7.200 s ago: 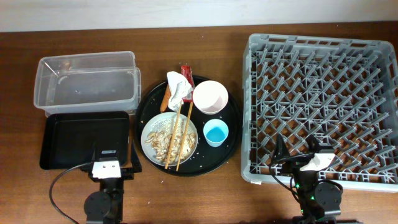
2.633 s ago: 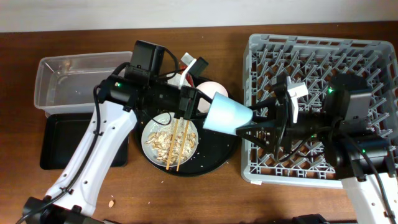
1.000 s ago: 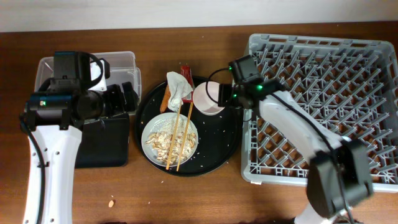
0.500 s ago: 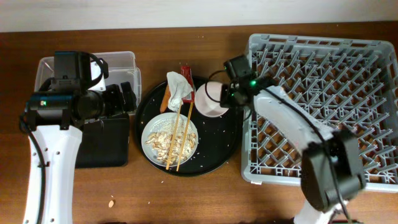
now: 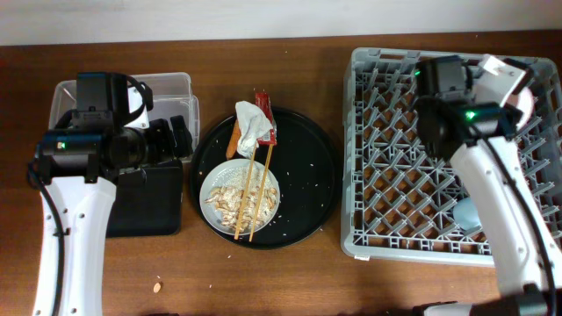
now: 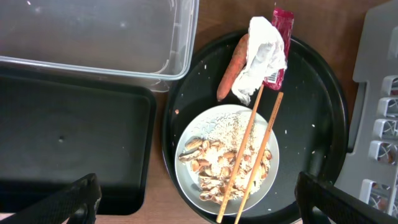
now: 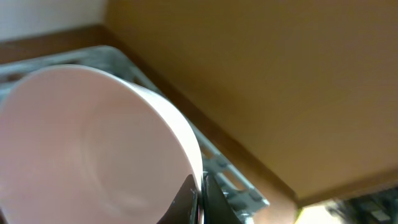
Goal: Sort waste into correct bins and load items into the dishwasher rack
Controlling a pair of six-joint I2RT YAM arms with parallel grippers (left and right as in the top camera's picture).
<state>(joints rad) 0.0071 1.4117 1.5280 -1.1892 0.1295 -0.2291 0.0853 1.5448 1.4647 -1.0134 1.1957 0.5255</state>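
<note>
right tool [image 7: 199, 200] clenched on the rim of the pale pink bowl [image 7: 93, 143], holding it tilted above the far right corner of the grey dishwasher rack [image 5: 355, 158]. light-blue cup [image 5: 465, 215] sits in the rack's near right part. left tool [image 5: 180, 140] hangs released, gripping nothing, beside the clear tub [image 5: 88, 92]. chopsticks [image 5: 255, 189] lie across the plate [image 5: 209, 184] of food scraps [image 5: 230, 202] on the round black tray [image 5: 307, 175].

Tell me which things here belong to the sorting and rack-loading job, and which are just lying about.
Job: napkin, red wrapper, food scraps, plate, chopsticks, bowl, blue cup, clear tub, shallow black tray, rack.
Lying about: round black tray, small brown bit on the table.
</note>
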